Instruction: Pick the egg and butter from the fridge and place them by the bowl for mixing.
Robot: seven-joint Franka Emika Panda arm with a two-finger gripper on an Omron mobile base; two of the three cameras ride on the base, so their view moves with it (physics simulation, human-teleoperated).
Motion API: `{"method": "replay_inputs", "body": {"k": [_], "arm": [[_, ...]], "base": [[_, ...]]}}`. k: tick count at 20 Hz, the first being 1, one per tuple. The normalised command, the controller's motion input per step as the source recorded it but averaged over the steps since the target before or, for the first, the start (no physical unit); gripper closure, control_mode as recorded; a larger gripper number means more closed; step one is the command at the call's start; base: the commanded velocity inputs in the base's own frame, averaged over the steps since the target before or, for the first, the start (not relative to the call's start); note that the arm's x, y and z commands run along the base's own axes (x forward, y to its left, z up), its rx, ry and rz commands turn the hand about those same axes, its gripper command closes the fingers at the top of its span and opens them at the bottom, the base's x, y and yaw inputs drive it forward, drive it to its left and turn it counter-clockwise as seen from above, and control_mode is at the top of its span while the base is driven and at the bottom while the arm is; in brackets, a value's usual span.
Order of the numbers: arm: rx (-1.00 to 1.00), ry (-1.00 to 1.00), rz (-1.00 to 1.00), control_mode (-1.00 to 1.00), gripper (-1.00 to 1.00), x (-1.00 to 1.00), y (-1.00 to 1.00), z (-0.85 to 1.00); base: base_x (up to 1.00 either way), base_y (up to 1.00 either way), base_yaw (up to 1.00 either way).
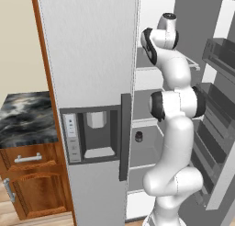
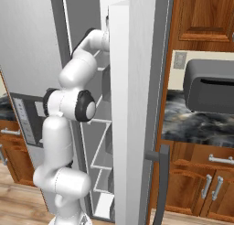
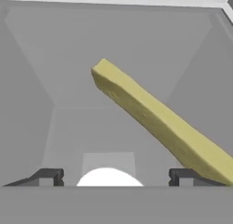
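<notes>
Between the parted jaws, a rounded white egg [image 3: 109, 177]; beside it, flat butter [image 3: 159, 120].

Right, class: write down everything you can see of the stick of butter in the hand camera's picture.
The butter is a long, thin, flat stick, pale olive-yellow with a slightly mottled, matte surface and a squared-off end. It lies inside a grey fridge compartment, running diagonally across the hand view from upper middle to lower right. Its lower end passes close by one dark fingertip; whether they touch cannot be told. The white egg sits apart from it, between the fingertips.
</notes>
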Motion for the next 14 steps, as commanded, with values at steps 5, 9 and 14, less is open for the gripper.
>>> {"method": "replay_inputs", "body": {"k": [5, 9, 14], "arm": [[0.0, 0.07, -0.01, -1.0, 1.0, -0.02, -0.03, -0.24], [0.01, 0.01, 0.0, -1.0, 1.0, 0.0, -0.06, -0.14], [0.02, 0.0, 0.0, -1.0, 1.0, 0.0, -0.03, 0.0]], "base": [[0.0, 0.0, 0.0], [0.0, 0.0, 0.0], [0.0, 0.0, 0.0]]}}
